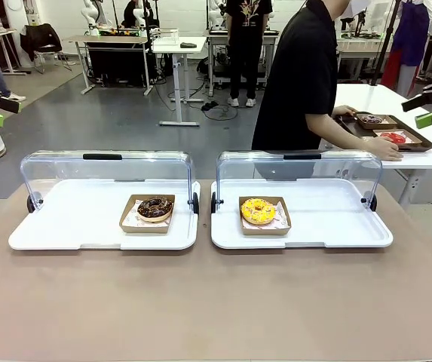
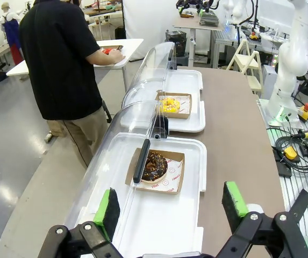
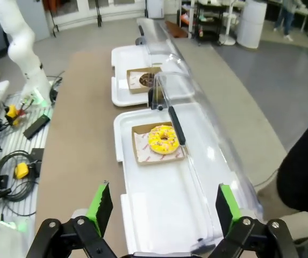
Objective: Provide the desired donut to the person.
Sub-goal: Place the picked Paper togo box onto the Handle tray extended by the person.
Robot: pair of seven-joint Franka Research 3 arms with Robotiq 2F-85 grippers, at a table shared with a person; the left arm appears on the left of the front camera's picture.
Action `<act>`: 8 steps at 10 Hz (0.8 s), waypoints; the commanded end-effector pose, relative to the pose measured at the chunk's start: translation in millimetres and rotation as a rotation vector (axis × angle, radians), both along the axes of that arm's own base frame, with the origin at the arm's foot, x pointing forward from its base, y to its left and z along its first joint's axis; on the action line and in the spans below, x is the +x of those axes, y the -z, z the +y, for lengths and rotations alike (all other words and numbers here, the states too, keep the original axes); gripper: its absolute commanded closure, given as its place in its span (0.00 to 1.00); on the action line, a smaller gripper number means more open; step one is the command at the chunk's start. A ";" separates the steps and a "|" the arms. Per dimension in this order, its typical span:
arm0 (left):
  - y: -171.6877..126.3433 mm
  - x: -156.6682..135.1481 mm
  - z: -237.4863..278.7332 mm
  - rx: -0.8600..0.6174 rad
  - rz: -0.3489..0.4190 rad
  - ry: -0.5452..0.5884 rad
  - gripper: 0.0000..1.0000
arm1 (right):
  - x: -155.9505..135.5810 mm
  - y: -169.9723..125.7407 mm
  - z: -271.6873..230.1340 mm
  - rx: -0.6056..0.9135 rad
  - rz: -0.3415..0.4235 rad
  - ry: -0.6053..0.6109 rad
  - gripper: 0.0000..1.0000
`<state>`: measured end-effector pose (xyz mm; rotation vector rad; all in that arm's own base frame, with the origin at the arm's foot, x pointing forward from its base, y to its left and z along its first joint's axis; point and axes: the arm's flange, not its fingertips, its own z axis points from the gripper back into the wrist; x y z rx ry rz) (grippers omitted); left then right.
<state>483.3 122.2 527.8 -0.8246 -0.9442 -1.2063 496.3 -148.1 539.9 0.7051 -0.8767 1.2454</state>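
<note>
We note both sets of fingers spread wide, holding nothing: left gripper [image 2: 170, 212], right gripper [image 3: 164, 207]. On the counter [image 1: 216, 302], the chocolate donut [image 1: 154, 207] sits left of the yellow donut [image 1: 258, 210] (each in its own lidded tray). Beyond the yellow donut, the person [image 1: 298, 83] faces away.

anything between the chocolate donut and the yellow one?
Front view: between chocolate donut and yellow donut lie the two white trays' adjoining edges and the open clear lids' black hinges; no other items.
</note>
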 end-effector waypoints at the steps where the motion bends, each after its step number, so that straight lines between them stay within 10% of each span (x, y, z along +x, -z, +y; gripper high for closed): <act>1: -1.5 -0.7 -0.1 -0.009 -0.007 -0.003 0.00 | 9.2 3.3 -4.9 0.046 0.009 -0.034 0.00; 8: -1.5 -0.7 -0.1 -0.009 -0.007 -0.003 0.00 | 7.4 17.3 -6.6 0.027 0.034 -0.018 0.00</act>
